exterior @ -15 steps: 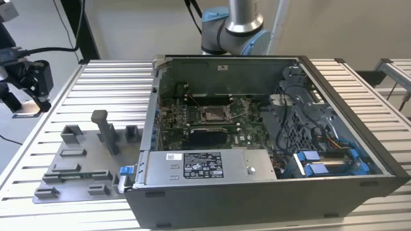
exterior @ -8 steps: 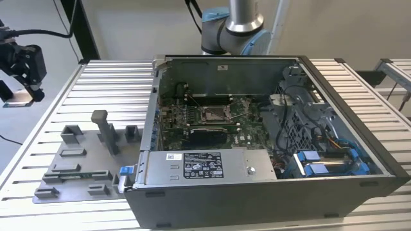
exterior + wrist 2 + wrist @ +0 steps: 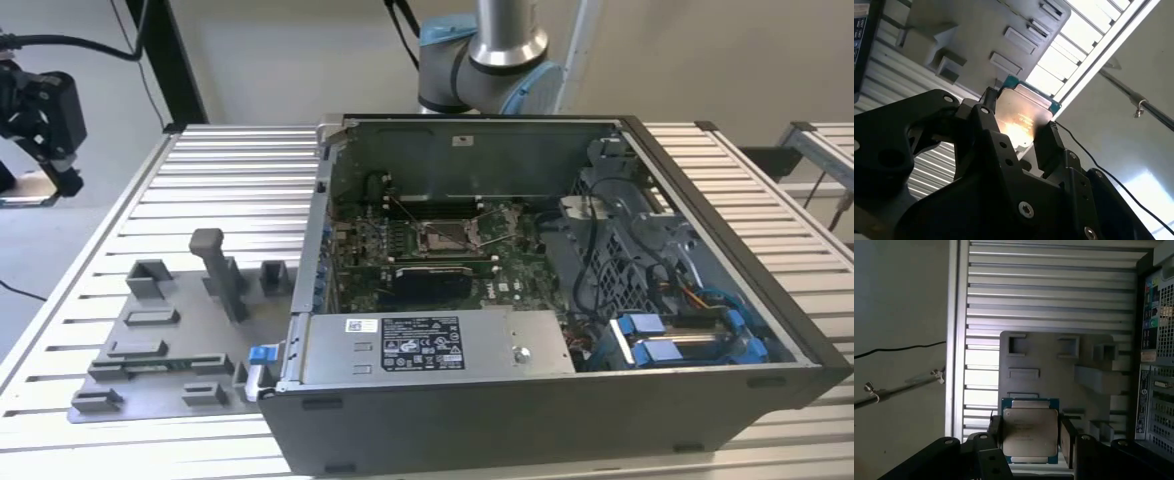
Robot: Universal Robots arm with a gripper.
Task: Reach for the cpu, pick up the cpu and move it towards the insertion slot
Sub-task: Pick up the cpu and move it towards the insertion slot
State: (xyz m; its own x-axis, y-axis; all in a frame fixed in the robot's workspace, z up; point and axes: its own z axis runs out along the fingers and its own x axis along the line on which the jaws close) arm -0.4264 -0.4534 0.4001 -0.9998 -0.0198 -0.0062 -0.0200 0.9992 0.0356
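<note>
The gripper (image 3: 1031, 440) is clamped on the cpu (image 3: 1030, 427) by two opposite edges, with the grey tray (image 3: 1054, 355) beyond it. The insertion slot (image 3: 445, 237) sits mid-frame in the exterior view, inside the open case (image 3: 534, 420) — well apart from the tray. So thin an edge grip may let the plate tilt or slip — or it could clip the case wall.

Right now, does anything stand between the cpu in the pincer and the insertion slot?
The pincer grips the cpu above the grey tray. The computer case's side wall rises between that tray and the insertion slot; the slot itself lies uncovered.
</note>
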